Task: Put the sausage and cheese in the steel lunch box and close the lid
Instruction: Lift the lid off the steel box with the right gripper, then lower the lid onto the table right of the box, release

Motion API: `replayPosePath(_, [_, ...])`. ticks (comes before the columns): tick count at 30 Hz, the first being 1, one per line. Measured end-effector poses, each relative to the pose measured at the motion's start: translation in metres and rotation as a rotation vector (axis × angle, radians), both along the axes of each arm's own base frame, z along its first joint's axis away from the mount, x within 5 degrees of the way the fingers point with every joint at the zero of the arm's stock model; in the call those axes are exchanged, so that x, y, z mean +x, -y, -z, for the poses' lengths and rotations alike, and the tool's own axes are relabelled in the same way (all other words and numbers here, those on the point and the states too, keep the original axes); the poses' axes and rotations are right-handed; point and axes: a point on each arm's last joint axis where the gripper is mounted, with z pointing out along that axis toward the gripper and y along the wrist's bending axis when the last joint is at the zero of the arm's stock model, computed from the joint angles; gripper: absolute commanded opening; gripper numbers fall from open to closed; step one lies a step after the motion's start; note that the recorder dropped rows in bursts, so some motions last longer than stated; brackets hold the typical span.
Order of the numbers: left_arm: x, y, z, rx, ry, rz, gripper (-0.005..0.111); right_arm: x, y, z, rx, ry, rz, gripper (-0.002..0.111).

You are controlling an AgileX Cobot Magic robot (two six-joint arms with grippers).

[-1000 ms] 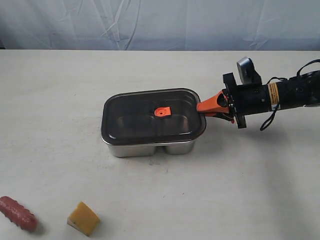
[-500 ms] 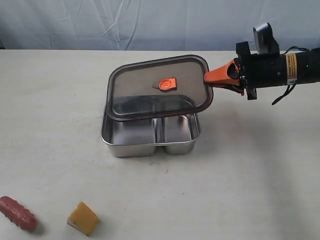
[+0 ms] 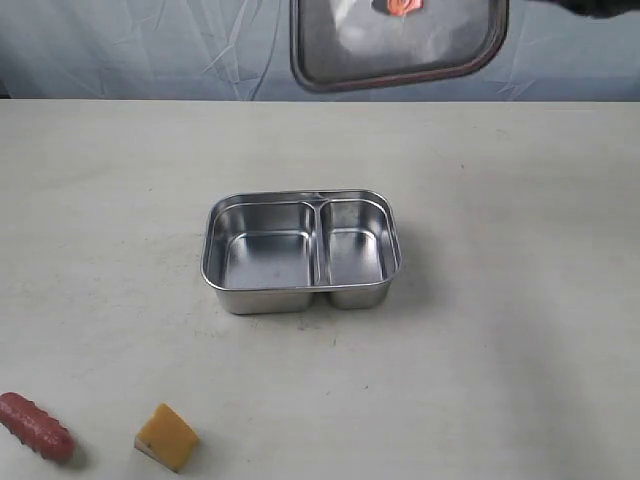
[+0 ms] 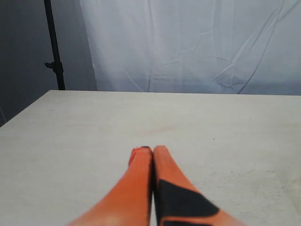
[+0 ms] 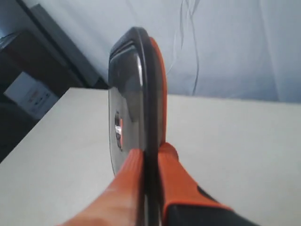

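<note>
Clamping the lid (image 3: pixel 400 45) by its edge in the right gripper (image 5: pixel 150 157), holding it at the frame's top, seemingly tilted. Holding the left gripper (image 4: pixel 153 151) pressed together, empty. Leaving the steel lunch box (image 3: pixel 300 300) uncovered mid-frame, the sausage (image 3: pixel 35 427) and cheese (image 3: pixel 167 436) lying lower left.

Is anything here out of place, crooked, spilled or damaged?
Nothing is damaged or spilled. Only the lid stands out: the right gripper holds it high above the table, partly beyond the exterior view's top. The steel lunch box stands empty; sausage and cheese lie apart from it.
</note>
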Motion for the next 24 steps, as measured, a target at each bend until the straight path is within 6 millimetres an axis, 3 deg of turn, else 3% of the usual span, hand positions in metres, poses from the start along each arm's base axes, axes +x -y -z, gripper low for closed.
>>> replayPosePath(6, [0.0,0.0,0.0,0.0,0.0,0.0,0.0,-0.019,0.014,-0.04,-0.136,0.277,0.131,-0.001])
replayPosePath(11, [0.0,0.0,0.0,0.0,0.0,0.0,0.0,-0.023,0.029,-0.037,-0.389,0.462,0.239,-0.001])
replayPosePath(14, [0.0,0.0,0.0,0.0,0.0,0.0,0.0,-0.023,0.042,-0.014,-0.596,0.494,0.312,-0.001])
replayPosePath(18, [0.0,0.0,0.0,0.0,0.0,0.0,0.0,-0.03,0.058,0.032,-0.843,0.439,0.34,-0.001])
replayPosePath(24, [0.0,0.0,0.0,0.0,0.0,0.0,0.0,-0.062,0.066,0.102,-1.039,0.267,0.294,-0.001])
